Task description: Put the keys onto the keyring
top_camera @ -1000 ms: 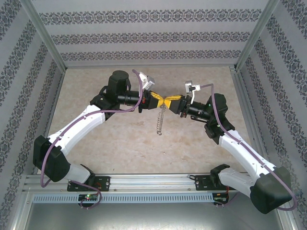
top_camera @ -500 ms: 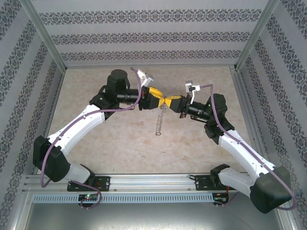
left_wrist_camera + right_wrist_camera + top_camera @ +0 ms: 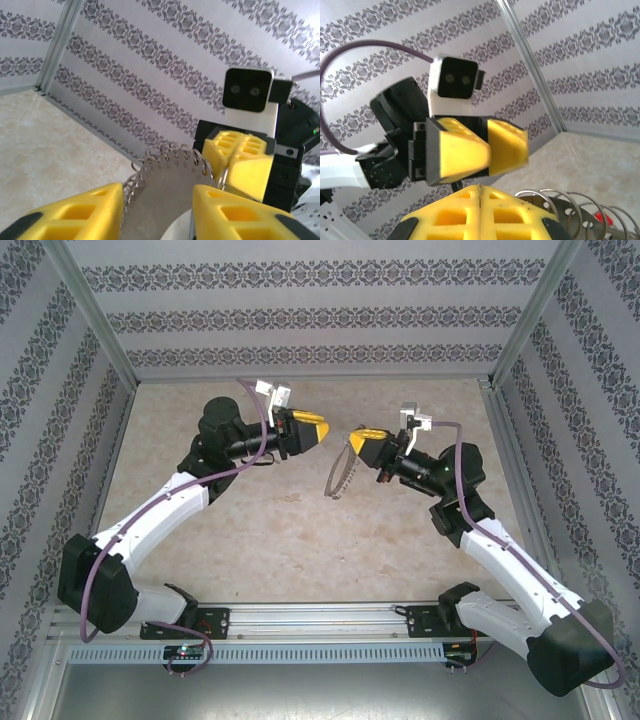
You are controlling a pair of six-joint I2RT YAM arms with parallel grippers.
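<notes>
Two hands face each other in mid-air above the bench [image 3: 280,540], their tips well apart in the top view. The right hand [image 3: 352,443] is fully closed. In its own wrist view its yellow fingers [image 3: 470,212] meet along a thin seam, and it has hold of the keyring [image 3: 340,476]. The keyring hangs from its tip as a curved fringe of small silvery pieces, clear of the bench surface. Beside those closed fingers, the keyring [image 3: 555,202] shows as a row of thin wire loops. The red head of a tiny key [image 3: 600,217] peeks among them at the lower right, its blade too small to make out.

The left hand [image 3: 326,429] is open and holds nothing: in the left wrist view its two yellow fingers [image 3: 80,212] stand apart at the bottom edge. Through the gap, farther off, the keyring [image 3: 170,175] appears as a curved flat metal band edged with small rings, just beside the tip of the right hand [image 3: 235,160]. In the right wrist view the left hand [image 3: 492,150] points toward the lens, with a black-faced camera [image 3: 452,77] mounted above it and a purple cable [image 3: 370,50] arcing off to the side.

Farther out, striped patterned walls [image 3: 320,320] enclose the bench on three sides.
</notes>
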